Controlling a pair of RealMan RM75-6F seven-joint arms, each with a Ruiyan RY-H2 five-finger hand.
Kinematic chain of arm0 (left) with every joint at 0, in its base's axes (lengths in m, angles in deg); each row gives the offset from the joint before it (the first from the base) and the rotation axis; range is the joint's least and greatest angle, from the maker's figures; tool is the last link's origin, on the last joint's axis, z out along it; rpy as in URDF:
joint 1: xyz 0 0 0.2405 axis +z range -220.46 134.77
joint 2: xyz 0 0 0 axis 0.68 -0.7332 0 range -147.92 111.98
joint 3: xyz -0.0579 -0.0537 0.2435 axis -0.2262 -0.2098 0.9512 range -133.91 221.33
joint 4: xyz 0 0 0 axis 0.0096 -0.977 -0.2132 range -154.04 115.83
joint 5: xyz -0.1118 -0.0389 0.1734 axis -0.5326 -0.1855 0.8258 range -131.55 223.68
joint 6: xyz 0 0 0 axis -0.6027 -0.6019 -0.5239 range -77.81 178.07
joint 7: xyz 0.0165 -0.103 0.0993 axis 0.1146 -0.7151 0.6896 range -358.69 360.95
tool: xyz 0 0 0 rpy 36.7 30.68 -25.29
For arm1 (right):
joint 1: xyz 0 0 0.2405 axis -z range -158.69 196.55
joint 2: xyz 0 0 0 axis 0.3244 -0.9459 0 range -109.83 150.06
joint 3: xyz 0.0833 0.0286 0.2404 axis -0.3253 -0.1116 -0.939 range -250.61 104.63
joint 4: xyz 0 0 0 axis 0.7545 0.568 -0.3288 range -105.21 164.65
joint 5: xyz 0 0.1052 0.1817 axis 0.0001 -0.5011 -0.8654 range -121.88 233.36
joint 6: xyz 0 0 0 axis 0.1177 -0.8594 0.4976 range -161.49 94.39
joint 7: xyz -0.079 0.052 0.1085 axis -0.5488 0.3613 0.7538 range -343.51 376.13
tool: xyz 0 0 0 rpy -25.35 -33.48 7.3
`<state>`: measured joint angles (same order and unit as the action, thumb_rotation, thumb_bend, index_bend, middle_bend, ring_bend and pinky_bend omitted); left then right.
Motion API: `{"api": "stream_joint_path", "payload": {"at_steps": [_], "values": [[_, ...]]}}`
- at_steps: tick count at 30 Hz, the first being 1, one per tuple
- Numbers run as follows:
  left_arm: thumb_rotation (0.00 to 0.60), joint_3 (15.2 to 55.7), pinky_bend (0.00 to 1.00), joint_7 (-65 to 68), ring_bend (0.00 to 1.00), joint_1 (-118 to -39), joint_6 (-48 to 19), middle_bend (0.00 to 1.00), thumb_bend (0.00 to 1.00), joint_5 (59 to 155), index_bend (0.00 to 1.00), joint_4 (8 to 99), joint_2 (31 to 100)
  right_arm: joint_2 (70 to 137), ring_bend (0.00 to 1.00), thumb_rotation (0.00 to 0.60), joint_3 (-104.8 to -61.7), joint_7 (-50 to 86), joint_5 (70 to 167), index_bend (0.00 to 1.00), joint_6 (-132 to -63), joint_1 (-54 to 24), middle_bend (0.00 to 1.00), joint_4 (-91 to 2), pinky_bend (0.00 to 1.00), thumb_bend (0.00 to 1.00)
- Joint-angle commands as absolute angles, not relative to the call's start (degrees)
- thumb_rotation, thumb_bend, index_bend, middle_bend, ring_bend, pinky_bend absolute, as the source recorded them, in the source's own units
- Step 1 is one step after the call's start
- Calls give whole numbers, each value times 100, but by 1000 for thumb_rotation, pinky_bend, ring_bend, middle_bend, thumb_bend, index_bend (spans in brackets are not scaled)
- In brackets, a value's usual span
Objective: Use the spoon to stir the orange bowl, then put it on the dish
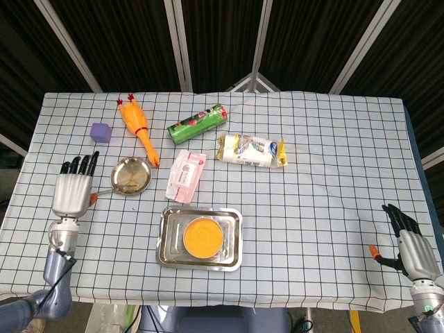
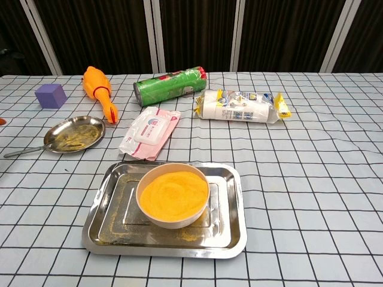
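Looks like we're basically done: the spoon (image 2: 27,149) lies with its bowl on the dish (image 2: 75,133), handle sticking out left onto the cloth. Our left hand (image 1: 71,191) is released, fingers spread, just left of that handle. Right hand (image 1: 409,246) hangs empty at the near right edge. The orange bowl (image 2: 173,195) sits in its tray (image 2: 230,212). Risk: the left hand could clip the overhanging handle and flip the spoon off.

Shiny metal tray (image 2: 230,203), dish (image 2: 90,127); checked cloth table (image 2: 311,179).
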<state>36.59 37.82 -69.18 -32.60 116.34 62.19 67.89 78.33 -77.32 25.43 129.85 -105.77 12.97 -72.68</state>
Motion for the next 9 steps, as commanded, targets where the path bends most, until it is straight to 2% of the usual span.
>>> {"api": "stream_joint_path", "payload": {"at_steps": [1, 5, 9], "values": [[600, 4346, 0, 3000, 0, -6062, -3751, 0, 75, 12084, 0, 7538, 5795, 7872, 0, 600, -7721, 2422, 13065, 0, -10676, 1310, 0, -7212, 0, 397], [600, 4766, 0, 2650, 0, -5649, -4080, 0, 69, 12574, 0, 7734, 5507, 7956, 0, 600, -7709, 2220, 13229, 0, -10853, 1327, 0, -7098, 0, 397], [600, 5001, 0, 2346, 0, -5325, -4383, 0, 69, 12956, 0, 7711, 5340, 8012, 0, 600, -7713, 2202, 13304, 0, -10960, 1351, 0, -7053, 0, 396]]}}
